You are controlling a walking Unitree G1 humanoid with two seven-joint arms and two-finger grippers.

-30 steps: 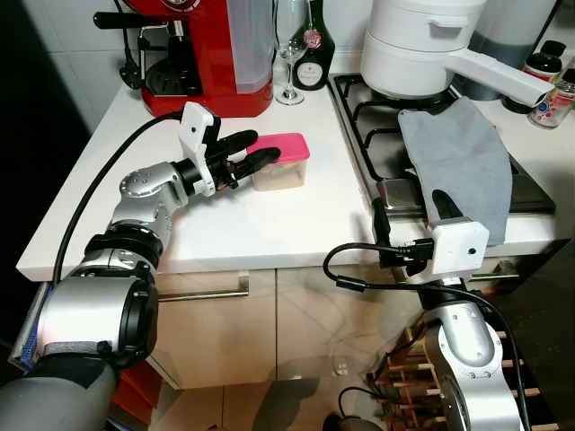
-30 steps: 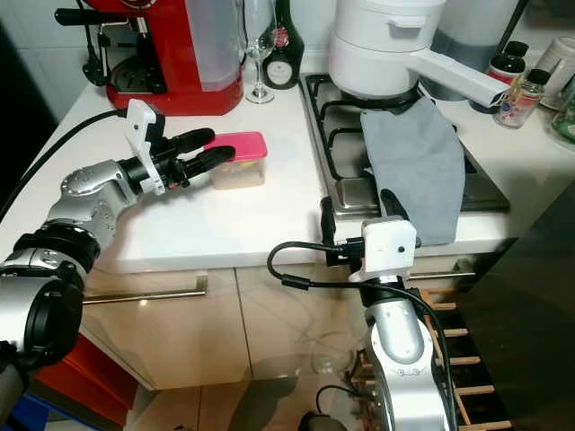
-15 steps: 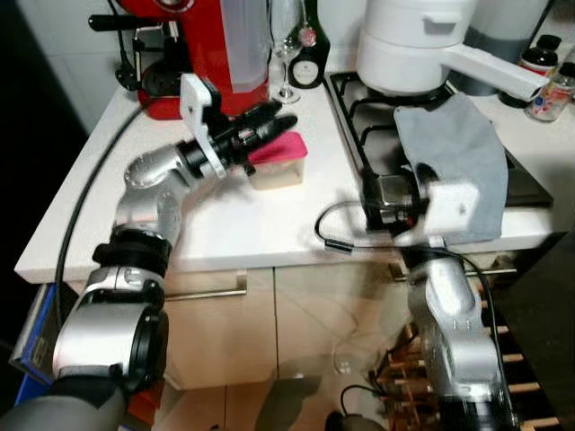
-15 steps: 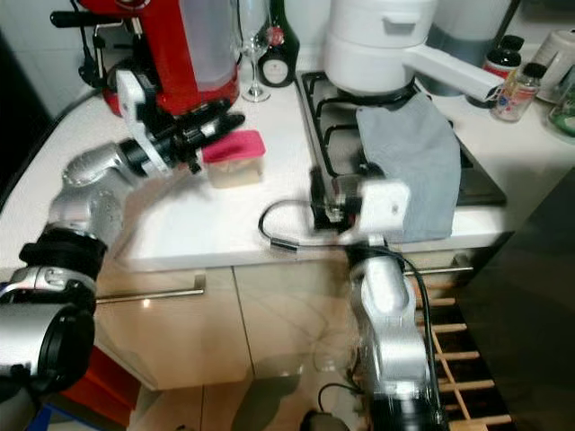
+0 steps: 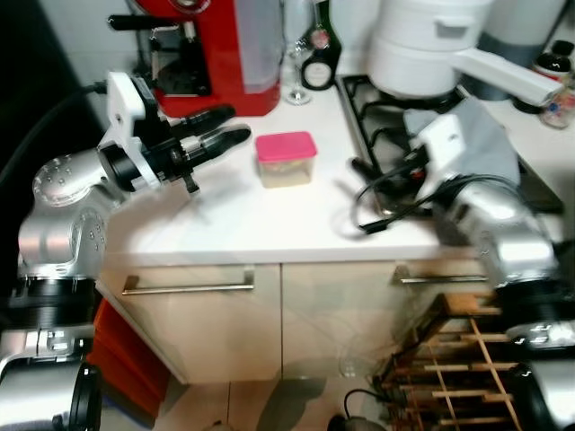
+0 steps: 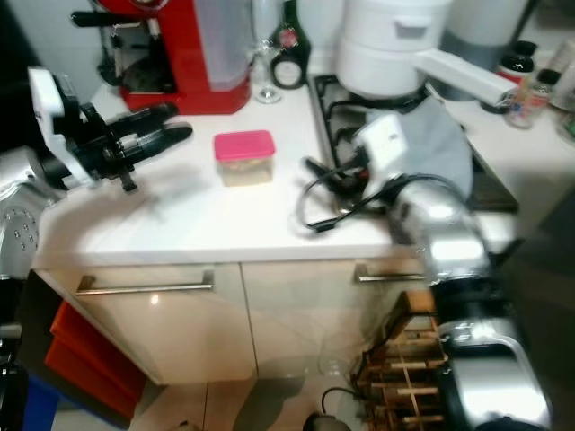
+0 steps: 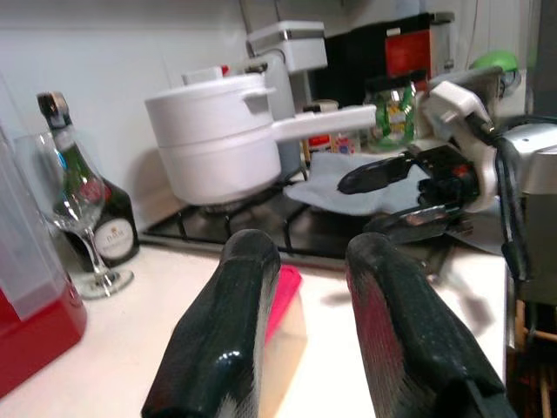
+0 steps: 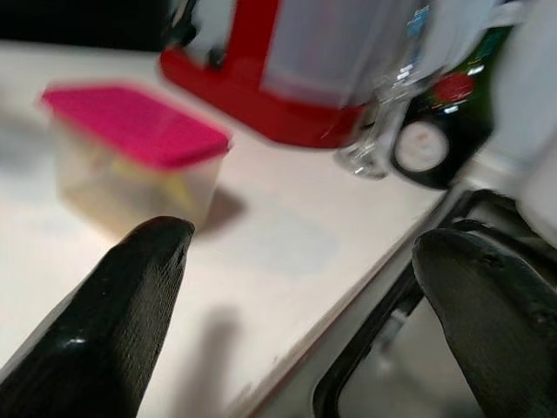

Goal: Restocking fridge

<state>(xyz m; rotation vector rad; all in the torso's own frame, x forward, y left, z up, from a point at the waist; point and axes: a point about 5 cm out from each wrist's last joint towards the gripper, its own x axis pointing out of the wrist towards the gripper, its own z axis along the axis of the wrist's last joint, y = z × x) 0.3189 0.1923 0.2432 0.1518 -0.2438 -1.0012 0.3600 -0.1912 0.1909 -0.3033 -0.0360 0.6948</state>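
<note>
Two grippers are working over the white counter (image 5: 225,224) in front of you. Your left gripper (image 5: 235,126) is hovering above the counter's left part, its black fingers pointing toward the box (image 5: 286,159) and standing a narrow gap apart, holding nothing. In the left wrist view those fingers (image 7: 228,340) are framing the box (image 7: 283,318) between them, but the gripper is sitting beside the box, not touching it.

The box, a clear plastic tub with a pink lid, is standing upright on the counter between both grippers, in front of the red coffee machine (image 5: 211,54) and just left of the stove (image 5: 382,103).

Your right gripper (image 5: 373,180) is reaching in from the right, over the counter's edge by the stove, fingers spread wide and empty. The right wrist view is showing its fingers (image 8: 113,305) far apart with the box (image 8: 130,157) ahead of them, near but apart.

At the back of the counter, a wine glass (image 5: 296,63) and a dark bottle (image 5: 319,58) are standing beside the coffee machine. A white pot (image 5: 431,45) with a long handle is resting on the stove, and a grey cloth (image 5: 490,135) is lying on the stove in front of it, partly hidden by your right arm. Small jars (image 5: 557,90) are standing at the far right, blurred. Cupboard doors (image 5: 234,323) are closed below the counter.
</note>
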